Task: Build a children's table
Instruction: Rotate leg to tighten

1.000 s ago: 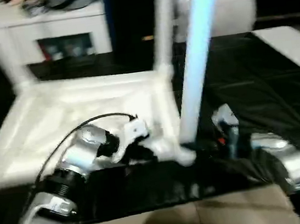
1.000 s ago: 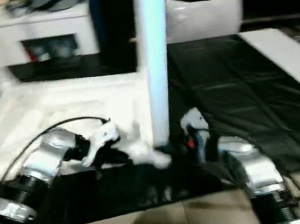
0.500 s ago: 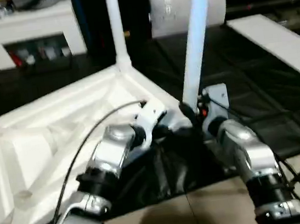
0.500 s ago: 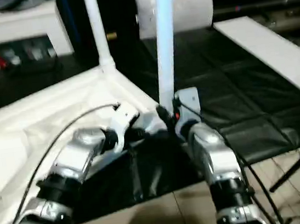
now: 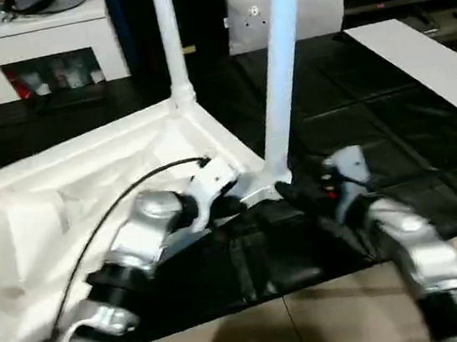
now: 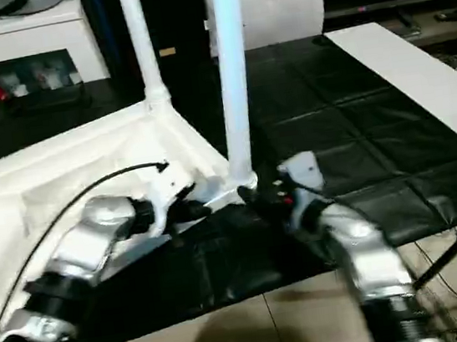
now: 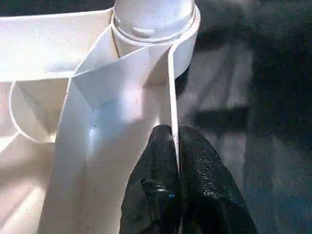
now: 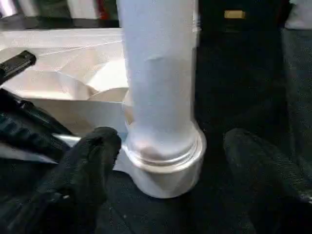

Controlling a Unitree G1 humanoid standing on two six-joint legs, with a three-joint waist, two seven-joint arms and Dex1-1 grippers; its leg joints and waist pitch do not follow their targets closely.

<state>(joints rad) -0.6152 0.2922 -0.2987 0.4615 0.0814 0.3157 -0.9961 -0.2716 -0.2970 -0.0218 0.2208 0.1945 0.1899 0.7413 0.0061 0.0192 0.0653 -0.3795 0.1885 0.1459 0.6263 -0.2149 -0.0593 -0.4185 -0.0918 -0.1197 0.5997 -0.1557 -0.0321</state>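
Observation:
The children's table lies upside down on a black mat, its white ribbed top (image 5: 89,198) facing up. Two white legs stand in its corner sockets, a near leg (image 5: 278,63) and a far leg (image 5: 167,36). My left gripper (image 7: 174,161) is shut on the thin rim of the top, just beside the near leg's socket (image 7: 153,24). My right gripper (image 8: 170,146) is open at the foot of the near leg (image 8: 158,87). Its black fingers (image 8: 92,156) stand on either side of the socket and apart from it.
A white cabinet (image 5: 35,45) stands at the back left and a grey-white cushion (image 5: 307,0) behind the legs. A long white board (image 5: 416,62) lies at the right on the black mat (image 5: 357,120). Tiled floor (image 5: 259,336) begins at the mat's near edge.
My right gripper has opened wide and drawn back a little from the near leg's base. The left gripper keeps its hold on the rim. The camera has shifted slightly.

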